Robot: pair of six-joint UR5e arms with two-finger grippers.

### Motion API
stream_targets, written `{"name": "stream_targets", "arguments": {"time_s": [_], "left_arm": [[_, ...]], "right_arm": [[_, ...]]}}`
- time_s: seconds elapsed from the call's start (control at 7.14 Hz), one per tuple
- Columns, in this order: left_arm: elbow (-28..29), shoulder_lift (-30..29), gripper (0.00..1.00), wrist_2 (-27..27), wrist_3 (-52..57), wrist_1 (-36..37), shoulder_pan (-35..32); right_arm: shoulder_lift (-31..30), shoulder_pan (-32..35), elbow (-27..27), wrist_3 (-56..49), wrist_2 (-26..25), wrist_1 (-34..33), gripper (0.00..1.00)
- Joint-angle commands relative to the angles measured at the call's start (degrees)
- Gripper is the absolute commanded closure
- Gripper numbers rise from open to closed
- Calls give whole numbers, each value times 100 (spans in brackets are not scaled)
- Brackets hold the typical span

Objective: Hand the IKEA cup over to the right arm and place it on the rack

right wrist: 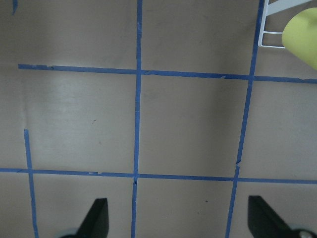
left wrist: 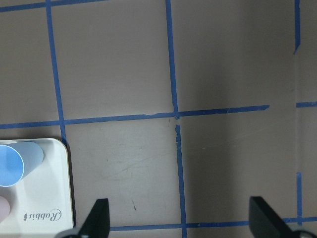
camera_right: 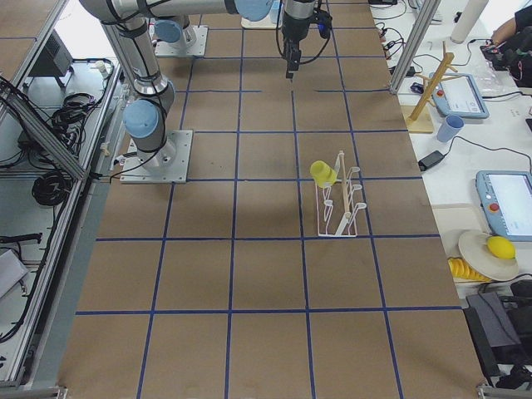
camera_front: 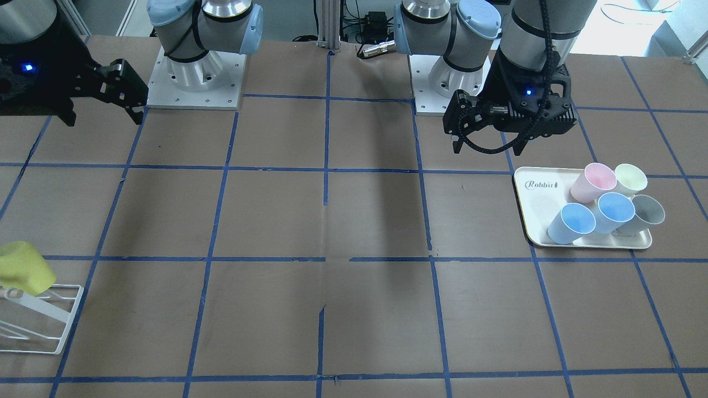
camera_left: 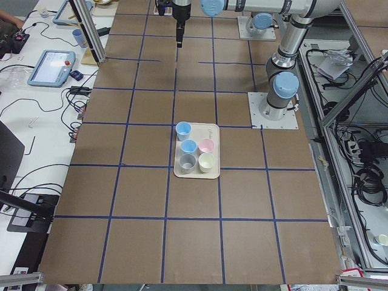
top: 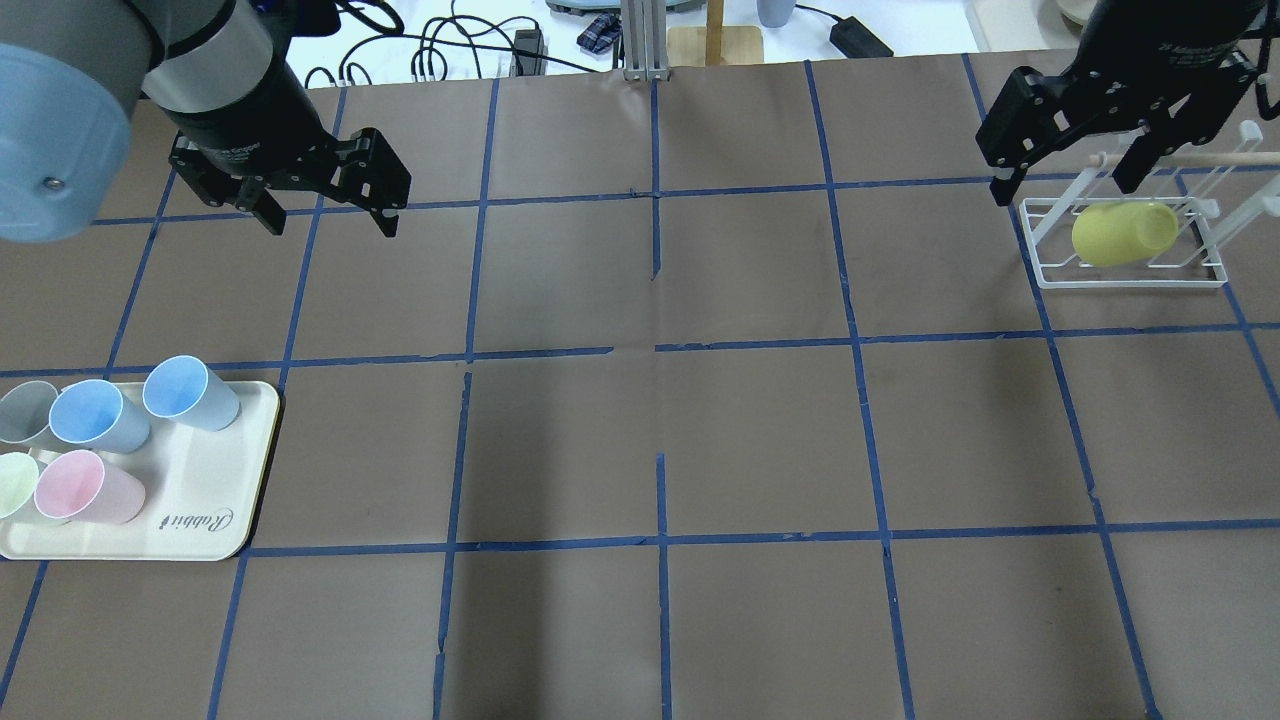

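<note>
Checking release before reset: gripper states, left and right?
Left gripper: open, empty.
Right gripper: open, empty; IKEA cup sits on the rack.

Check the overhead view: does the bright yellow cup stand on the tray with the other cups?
No, the bright yellow cup rests on the white rack, far from the tray.

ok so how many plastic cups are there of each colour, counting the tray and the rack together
blue plastic tumblers: 2
pink plastic tumbler: 1
grey plastic tumbler: 1
pale yellow-green plastic tumbler: 1
bright yellow plastic tumbler, on the white wire rack: 1
total: 6
</note>
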Motion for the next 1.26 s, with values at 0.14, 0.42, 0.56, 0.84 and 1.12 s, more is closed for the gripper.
{"name": "stream_targets", "arguments": {"time_s": [0.14, 0.42, 0.56, 0.84, 1.12], "left_arm": [[51, 15, 0, -1, -1, -29, -23], [15, 7, 0, -9, -1, -29, -41], [33, -10, 0, -9, -1, -29, -41], [42, -2, 0, -1, -1, -29, -41], [7, 33, 0, -1, -1, -29, -50]], "right_arm": [[-62, 426, 291, 484, -5, -95, 0], [-54, 525, 381, 521, -14, -544, 0], [-37, 534, 346, 521, -13, -623, 0], [-28, 534, 346, 530, -48, -1053, 0], [-28, 534, 337, 521, -49, -1037, 0]]}}
